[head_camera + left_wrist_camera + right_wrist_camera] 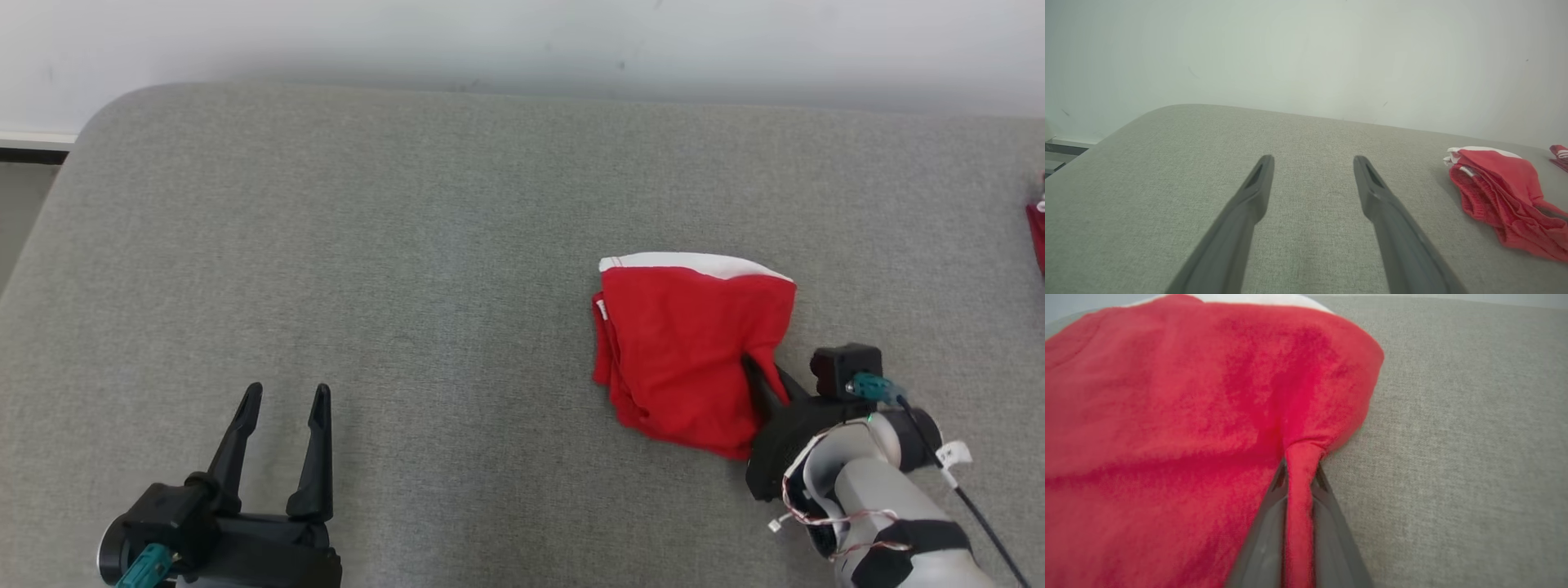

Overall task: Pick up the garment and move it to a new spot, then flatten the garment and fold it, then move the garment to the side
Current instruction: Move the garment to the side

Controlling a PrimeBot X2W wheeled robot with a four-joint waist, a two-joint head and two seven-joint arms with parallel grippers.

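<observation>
The garment [686, 351] is soft matt cloth; the grey surface [408, 245] is coarse woven fabric.

My head camera looks forward and down from well above the grey fabric-covered counter [408, 245], out to the pale wall [490, 41]. The left wrist camera rides low, facing that wall along the left claw [1312, 158]. The right wrist camera sits close up on the red folded cloth garment [1167, 416], which I see in all three.

garment [694, 351] red with a white edge; surface [408, 245] plain grey weave.
</observation>
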